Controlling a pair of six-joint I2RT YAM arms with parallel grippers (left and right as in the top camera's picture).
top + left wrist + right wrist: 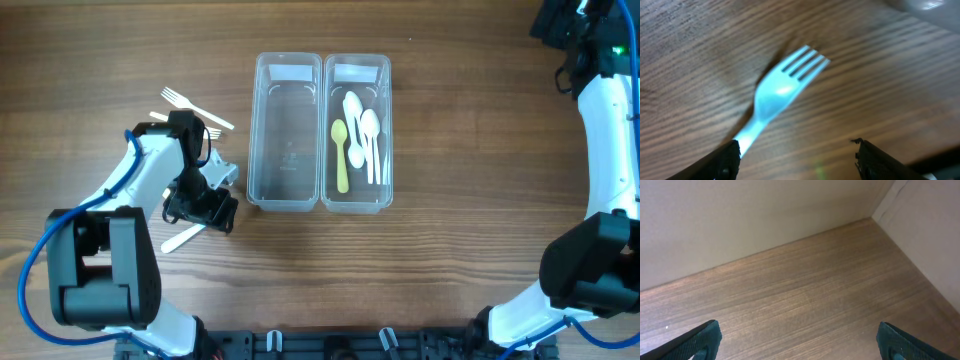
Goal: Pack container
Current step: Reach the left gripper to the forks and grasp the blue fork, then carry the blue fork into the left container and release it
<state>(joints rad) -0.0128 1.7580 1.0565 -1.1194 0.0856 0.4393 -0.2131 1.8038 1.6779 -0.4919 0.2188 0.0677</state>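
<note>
– Left gripper point(796, 146), how does it stand?
– Spread wide, gripping nothing. Its wrist camera shows both fingertips point(726, 159) at the bottom corners, low over the wooden table point(880, 75).
– And the fork point(776, 97)?
– White plastic, lying flat on the wood, with the tines pointing to the upper right of that view. Its handle runs down beside the left fingertip; I cannot tell whether they touch. From overhead you would not know it is a fork. The gripper covers the tines, and only a white handle end sticks out on its near-left side.
– What does overhead add?
– The layout. Two clear containers stand side by side mid-table, touching. All the spoons lie in the right container point(388, 150): one yellow spoon point(341, 155) and several white spoons point(368, 130). The left gripper sits just beside the near corner of the left container point(287, 150). More white forks point(200, 112) lie on the table beyond that arm.
– Right gripper point(799, 332)?
– Parted too, nothing between the fingers. Its wrist camera sees only bare wood meeting a pale wall point(740, 220). Overhead, that arm reaches to the far right corner, where the frame edge cuts off the gripper.
</note>
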